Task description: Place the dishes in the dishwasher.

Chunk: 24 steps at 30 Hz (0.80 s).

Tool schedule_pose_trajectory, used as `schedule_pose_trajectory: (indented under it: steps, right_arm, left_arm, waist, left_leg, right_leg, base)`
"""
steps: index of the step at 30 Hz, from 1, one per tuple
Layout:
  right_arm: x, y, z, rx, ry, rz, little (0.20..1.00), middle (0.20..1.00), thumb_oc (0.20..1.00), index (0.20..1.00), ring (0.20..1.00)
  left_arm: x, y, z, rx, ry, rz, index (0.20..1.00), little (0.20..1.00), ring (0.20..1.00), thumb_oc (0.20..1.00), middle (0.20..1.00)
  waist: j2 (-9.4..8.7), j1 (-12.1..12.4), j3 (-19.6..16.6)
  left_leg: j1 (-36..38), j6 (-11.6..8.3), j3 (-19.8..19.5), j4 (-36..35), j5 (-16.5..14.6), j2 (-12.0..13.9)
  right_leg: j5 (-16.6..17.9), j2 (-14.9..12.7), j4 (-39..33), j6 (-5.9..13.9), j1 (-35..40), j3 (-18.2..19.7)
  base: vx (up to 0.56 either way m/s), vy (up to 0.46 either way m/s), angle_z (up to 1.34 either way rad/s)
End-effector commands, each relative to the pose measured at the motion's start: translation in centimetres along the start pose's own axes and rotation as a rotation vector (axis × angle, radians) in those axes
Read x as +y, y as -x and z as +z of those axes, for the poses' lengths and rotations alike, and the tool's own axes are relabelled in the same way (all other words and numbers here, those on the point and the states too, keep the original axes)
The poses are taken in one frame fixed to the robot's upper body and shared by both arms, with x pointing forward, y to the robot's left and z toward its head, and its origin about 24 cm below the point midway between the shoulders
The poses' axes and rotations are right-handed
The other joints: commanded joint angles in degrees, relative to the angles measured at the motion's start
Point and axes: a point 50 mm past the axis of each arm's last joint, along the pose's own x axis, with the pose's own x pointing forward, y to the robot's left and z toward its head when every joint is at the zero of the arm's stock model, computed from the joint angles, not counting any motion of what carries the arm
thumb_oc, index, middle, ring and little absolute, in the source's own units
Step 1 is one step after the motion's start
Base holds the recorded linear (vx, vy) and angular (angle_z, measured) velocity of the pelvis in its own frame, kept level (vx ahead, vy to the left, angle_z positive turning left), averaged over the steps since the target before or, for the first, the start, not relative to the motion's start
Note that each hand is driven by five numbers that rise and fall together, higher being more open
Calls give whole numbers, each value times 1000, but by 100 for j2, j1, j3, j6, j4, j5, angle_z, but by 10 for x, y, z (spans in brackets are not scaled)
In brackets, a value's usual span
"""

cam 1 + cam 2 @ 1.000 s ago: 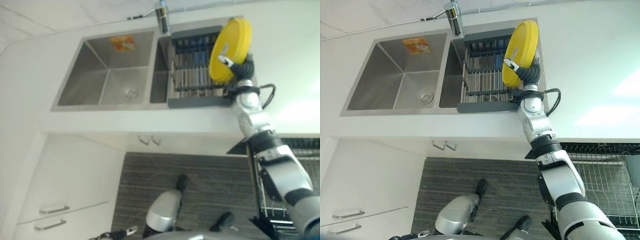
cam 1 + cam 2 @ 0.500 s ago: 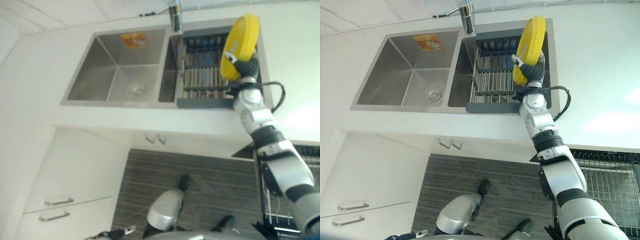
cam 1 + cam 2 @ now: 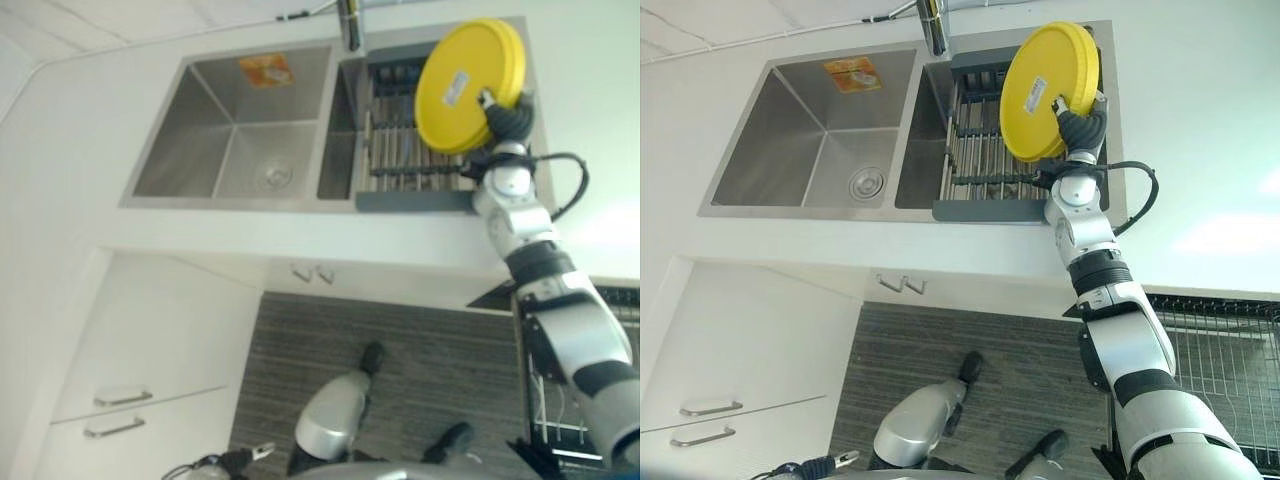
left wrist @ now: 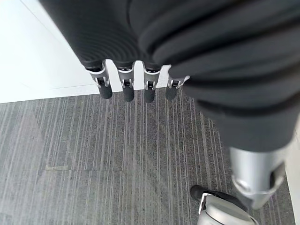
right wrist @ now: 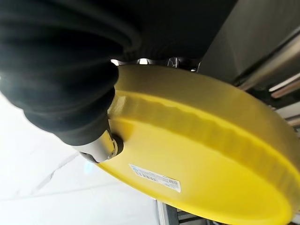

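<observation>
The round yellow plastic plate (image 3: pixel 1050 90) was held by the right hand (image 3: pixel 1081 118), whose thumb and fingers pinched its rim. The plate stood tilted on edge, its underside with a small white label turned toward the head camera, above the dark grey slatted dish rack (image 3: pixel 985 165) set in the smaller basin of the stainless steel double sink (image 3: pixel 805 140). The chrome faucet (image 3: pixel 933 25) rose at the far edge of the sink, just beside the rack. The right wrist view showed what the eye views did not: the thumb (image 5: pixel 101 145) pressed against the plate's smooth underside beside the label, fingers over the rim. The left wrist view showed the left hand (image 4: pixel 126 89) with straight, relaxed fingers above grey striped floor (image 4: pixel 117 164), well apart from the sink.
</observation>
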Motion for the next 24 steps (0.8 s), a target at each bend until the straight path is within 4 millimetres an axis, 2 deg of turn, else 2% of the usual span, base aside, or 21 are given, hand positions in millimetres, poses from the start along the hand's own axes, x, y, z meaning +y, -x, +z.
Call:
schedule_pose_trajectory:
  steps: [1, 4, 5, 11, 12, 16, 20, 21, 22, 23, 24]
  right_arm:
    - [13, 1, 45, -259, -122, 77, 200, 200, 200, 200, 200]
    - [21, 13, 52, -311, -198, 114, 200, 200, 200, 200, 200]
    - [24, 17, 57, -333, -220, 129, 200, 200, 200, 200, 200]
    - [33, 40, 71, -413, -322, 206, 200, 200, 200, 200, 200]
    - [33, 40, 71, -413, -322, 206, 200, 200, 200, 200, 200]
    - [25, 60, 77, -447, -390, 260, 200, 200, 200, 200, 200]
    - [10, 70, 83, -468, -413, 267, 200, 200, 200, 200, 200]
    - [10, 70, 83, -468, -413, 267, 200, 200, 200, 200, 200]
    - [0, 73, 85, -480, -422, 268, 200, 200, 200, 200, 200]
    - [-1, 74, 86, -484, -421, 263, 200, 200, 200, 200, 200]
    - [-13, 78, 87, -493, -432, 244, 200, 200, 200, 200, 200]
  left_arm:
    - [20, 2, -16, 56, -126, 70, 1000, 1000, 1000, 1000, 1000]
    - [21, 2, -15, 54, -131, 87, 1000, 1000, 1000, 1000, 1000]
    - [22, 2, -15, 58, -130, 97, 1000, 1000, 1000, 1000, 1000]
    - [24, 3, -20, 87, -107, 127, 1000, 1000, 1000, 1000, 1000]
    - [24, 3, -20, 87, -107, 127, 1000, 1000, 1000, 1000, 1000]
    - [20, 2, -19, 97, -79, 151, 1000, 1000, 1000, 1000, 1000]
    - [17, 1, -8, 88, -101, 149, 1000, 1000, 1000, 1000, 1000]
    - [17, 1, -8, 88, -102, 149, 1000, 1000, 1000, 1000, 1000]
    - [12, 0, -1, 82, -115, 136, 1000, 1000, 1000, 1000, 1000]
    - [12, 0, 0, 78, -120, 133, 1000, 1000, 1000, 1000, 1000]
    - [6, -1, 9, 57, -135, 120, 1000, 1000, 1000, 1000, 1000]
  waist:
    - [-105, 123, -260]
    - [-215, 27, -349]
    - [-231, -14, -392]
    - [-509, -290, -717]
    - [-509, -290, -717]
    - [-729, -719, -1066]
    - [-844, -1120, -1187]
    - [-841, -1118, -1199]
    - [-891, -1348, -1197]
    - [-898, -1387, -1216]
    - [-932, -1619, -1207]
  left_leg:
    - [-384, -26, 328, -23, -180, 220]
    - [-322, -34, 411, -39, -206, 294]
    - [-362, 7, 469, 5, -131, 332]
    - [-80, -61, 781, -11, -245, 562]
    - [-80, -61, 781, -11, -245, 562]
    - [312, -180, 1103, -98, -305, 843]
    - [545, -244, 1385, 9, -432, 1025]
    - [524, -240, 1384, 10, -422, 1028]
    - [676, -266, 1548, 182, -557, 1096]
    - [670, -266, 1571, 212, -567, 1108]
    - [816, -278, 1718, 333, -691, 1167]
  right_leg:
    - [-762, -445, 1040, 18, -77, 479]
    - [-742, -322, 919, 33, -31, 554]
    - [-616, -264, 860, 11, -52, 534]
    - [-645, 14, 662, 6, 56, 748]
    - [-645, 14, 662, 6, 56, 748]
    - [-586, 255, 478, -97, 41, 1032]
    - [-598, 395, 510, -206, -65, 1233]
    - [-581, 399, 499, -207, -80, 1233]
    - [-598, 444, 549, -257, -109, 1369]
    - [-578, 456, 544, -265, -138, 1392]
    - [-598, 490, 603, -292, -151, 1548]
  base:
    - [-88, -115, -5]
    - [-135, -130, -9]
    - [-172, -104, -17]
    - [-116, -148, -27]
    - [-109, -138, -46]
    - [-124, -152, -47]
    - [-126, -108, -54]
    - [-108, -102, -42]
    - [-90, -79, -53]
    - [-143, -133, -50]
    - [-92, -73, -65]
